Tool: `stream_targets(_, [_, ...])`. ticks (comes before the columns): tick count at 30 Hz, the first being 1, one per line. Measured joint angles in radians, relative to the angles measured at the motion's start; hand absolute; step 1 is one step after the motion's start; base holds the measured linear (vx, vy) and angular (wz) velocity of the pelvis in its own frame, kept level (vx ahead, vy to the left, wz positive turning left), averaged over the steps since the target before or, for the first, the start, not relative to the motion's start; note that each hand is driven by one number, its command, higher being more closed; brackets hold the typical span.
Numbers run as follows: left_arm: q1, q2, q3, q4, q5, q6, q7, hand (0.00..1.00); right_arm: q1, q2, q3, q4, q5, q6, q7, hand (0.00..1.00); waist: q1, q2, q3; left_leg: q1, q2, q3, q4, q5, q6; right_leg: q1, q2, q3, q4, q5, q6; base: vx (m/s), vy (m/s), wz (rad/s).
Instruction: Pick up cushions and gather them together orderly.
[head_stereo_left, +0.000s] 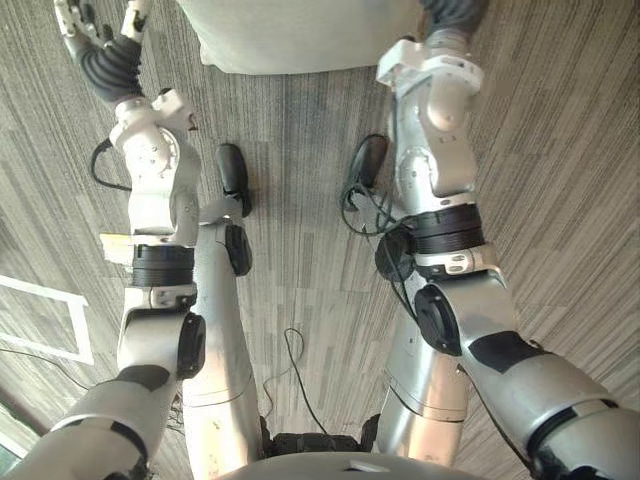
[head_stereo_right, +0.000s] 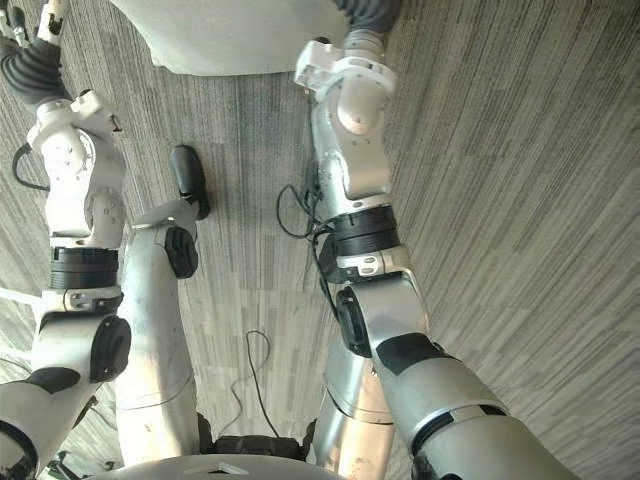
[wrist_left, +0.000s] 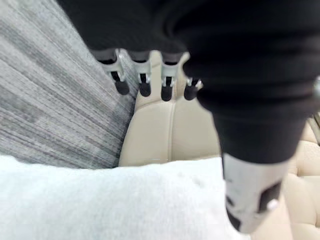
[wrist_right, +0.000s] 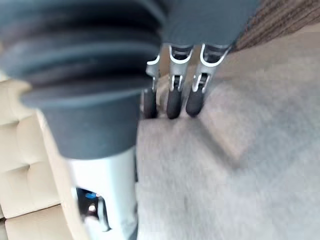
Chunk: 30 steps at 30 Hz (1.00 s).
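Both sets of fingers straight, side by side, pinching nothing. On the left hand (wrist_left: 143, 85), dark tips hanging clear above a beige sofa (wrist_left: 170, 130), with a white cushion (wrist_left: 100, 200) near the thumb. On the right hand (wrist_right: 173, 97), tips down against or just off a grey cushion (wrist_right: 225, 165); cannot tell which. Thumb apart from the fingers on each side, so probably kept wide on purpose, to take a bulky soft thing between two flat palms rather than by a pinch.

Outward from there: both arms stretched forward over the carpet (head_stereo_left: 300, 200), one at either side of the cushion at the far edge of the head views, the left apart from it, the right wrist at its corner. Reads as the reach before a lift, with nothing gathered yet.

Wrist views give the sofa and the fingertips close up; head views give instead the spacing of the arms about the cushion. Cannot say whether white and grey are one and the same.
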Motion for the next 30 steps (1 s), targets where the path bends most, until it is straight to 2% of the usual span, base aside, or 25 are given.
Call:
stream_targets(5, [0.108, 0.030, 0.042, -0.073, -0.011, -0.025, -0.017, 0.00, 0.067, -0.040, -0.039, -0.048, 0.001, 0.021, 0.000, 0.00, 0.007, 0.000, 0.000, -0.001, 0.000, -0.012, 0.019, -0.003, -0.003, 0.008, 0.000, -0.006, 0.009, -0.001, 0.001, 0.01, -0.046, -0.03])
stream_targets(9, [0.149, 0.046, 0.088, -0.087, -0.011, -0.025, -0.019, 0.00, 0.112, -0.059, -0.070, -0.083, 0.001, 0.024, 0.000, 0.00, 0.007, 0.000, 0.000, 0.000, -0.001, -0.018, 0.023, -0.004, -0.002, 0.017, 0.000, -0.010, 0.007, 0.000, 0.003, 0.00, -0.042, -0.01])
stream_targets(14, [0.135, 0.115, 0.103, -0.088, -0.009, -0.023, -0.020, 0.00, 0.126, -0.103, -0.080, -0.083, -0.010, 0.025, 0.001, 0.00, 0.006, 0.000, 0.000, 0.006, 0.001, -0.021, 0.021, -0.004, -0.002, 0.031, 0.002, -0.015, -0.005, 0.004, 0.009, 0.01, -0.020, -0.03])
stream_targets(17, [0.095, 0.169, 0.088, -0.084, 0.015, -0.019, -0.021, 0.00, 0.127, -0.136, -0.085, -0.082, -0.061, 0.045, -0.001, 0.00, 0.007, 0.000, 0.000, 0.006, 0.001, -0.020, 0.021, -0.005, 0.000, 0.033, 0.002, -0.015, -0.009, 0.005, 0.011, 0.00, 0.000, 0.00])
stream_targets(25, [-0.040, 0.249, 0.050, 0.074, 0.044, 0.010, -0.046, 0.00, 0.083, -0.179, -0.077, -0.021, -0.096, 0.064, 0.001, 0.00, 0.002, 0.000, 0.000, 0.002, 0.010, -0.015, 0.019, -0.006, 0.000, 0.034, 0.010, -0.015, -0.029, 0.012, 0.013, 0.02, -0.013, -0.04])
stream_targets(30, [-0.114, 0.264, 0.031, 0.186, 0.045, 0.020, -0.069, 0.00, 0.034, -0.180, -0.036, 0.050, -0.096, 0.064, 0.006, 0.00, 0.001, 0.000, 0.000, -0.005, 0.013, -0.016, 0.018, -0.007, 0.001, 0.033, 0.013, -0.019, -0.042, 0.017, 0.016, 0.02, -0.015, -0.05])
